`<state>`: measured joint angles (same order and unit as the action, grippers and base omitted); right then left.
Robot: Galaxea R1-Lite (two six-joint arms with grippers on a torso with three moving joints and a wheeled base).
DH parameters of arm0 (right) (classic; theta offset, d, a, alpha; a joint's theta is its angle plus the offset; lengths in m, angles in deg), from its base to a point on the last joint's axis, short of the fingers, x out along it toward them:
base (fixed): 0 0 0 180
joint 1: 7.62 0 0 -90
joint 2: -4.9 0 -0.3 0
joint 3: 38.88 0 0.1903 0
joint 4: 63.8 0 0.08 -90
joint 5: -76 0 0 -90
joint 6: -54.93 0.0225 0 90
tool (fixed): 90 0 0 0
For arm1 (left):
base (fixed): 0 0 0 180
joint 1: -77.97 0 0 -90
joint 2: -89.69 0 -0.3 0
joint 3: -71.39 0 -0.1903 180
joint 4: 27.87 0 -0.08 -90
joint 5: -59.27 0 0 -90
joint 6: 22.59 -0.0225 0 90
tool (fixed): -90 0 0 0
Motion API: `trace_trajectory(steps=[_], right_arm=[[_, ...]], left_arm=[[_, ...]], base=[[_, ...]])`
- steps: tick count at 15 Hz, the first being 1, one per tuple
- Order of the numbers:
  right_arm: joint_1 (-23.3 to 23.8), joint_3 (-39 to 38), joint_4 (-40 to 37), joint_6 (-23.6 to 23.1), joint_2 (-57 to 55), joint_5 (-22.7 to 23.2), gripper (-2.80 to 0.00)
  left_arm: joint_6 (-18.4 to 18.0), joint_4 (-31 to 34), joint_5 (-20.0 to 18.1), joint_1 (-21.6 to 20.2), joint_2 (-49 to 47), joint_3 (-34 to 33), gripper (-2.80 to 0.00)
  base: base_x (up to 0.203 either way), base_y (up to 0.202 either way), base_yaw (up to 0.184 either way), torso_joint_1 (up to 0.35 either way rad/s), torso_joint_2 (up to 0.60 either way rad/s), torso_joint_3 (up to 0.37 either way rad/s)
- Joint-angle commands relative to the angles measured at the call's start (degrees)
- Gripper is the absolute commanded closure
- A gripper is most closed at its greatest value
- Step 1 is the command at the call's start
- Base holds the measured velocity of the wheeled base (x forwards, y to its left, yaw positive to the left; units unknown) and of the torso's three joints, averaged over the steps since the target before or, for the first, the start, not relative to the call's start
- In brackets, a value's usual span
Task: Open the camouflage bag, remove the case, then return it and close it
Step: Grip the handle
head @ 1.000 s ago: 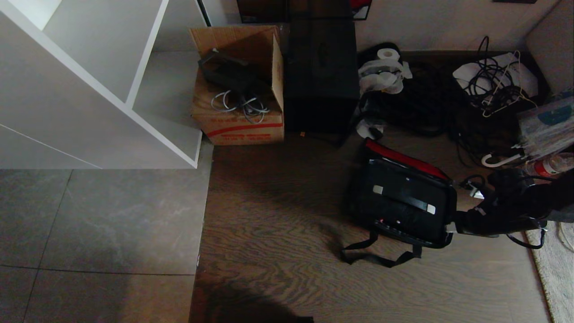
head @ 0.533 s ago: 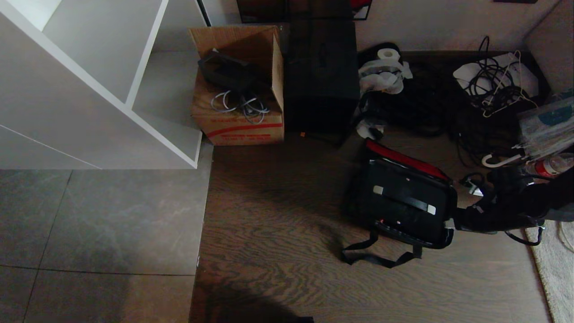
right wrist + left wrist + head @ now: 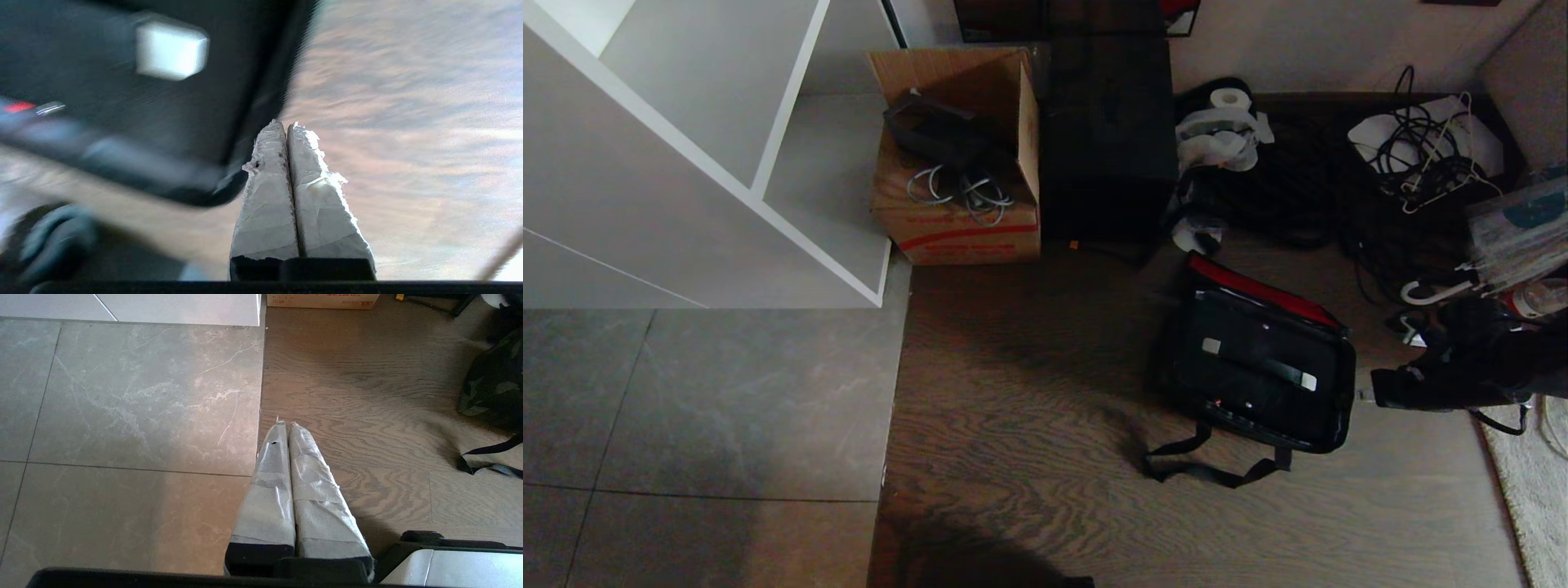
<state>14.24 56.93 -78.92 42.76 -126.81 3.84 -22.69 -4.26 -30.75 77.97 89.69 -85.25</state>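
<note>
place: likely home storage corner | cues: cardboard box (image 3: pixel 956 155), tangled cables (image 3: pixel 1421 155)

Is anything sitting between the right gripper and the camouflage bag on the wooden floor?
Nothing visible. The right gripper, shut, sits just off the boxy black-sided camouflage bag, with only bare wooden floor between them.

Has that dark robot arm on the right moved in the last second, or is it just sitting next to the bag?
Yes. The right gripper has pulled back rightward, away from the camouflage bag, which has stayed put; a strip of floor now separates them.
</note>
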Motion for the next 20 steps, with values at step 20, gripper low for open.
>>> trace_trajectory(steps=[20], right_arm=[[-17.24, 5.45, 0.34, 20.31, -5.29, 2.08, 0.00]], left_arm=[[0.01, 0.02, 0.02, 0.00, -0.01, 0.00, 0.00]], base=[[0.000, 0.000, 0.000, 0.000, 0.00, 0.000]])
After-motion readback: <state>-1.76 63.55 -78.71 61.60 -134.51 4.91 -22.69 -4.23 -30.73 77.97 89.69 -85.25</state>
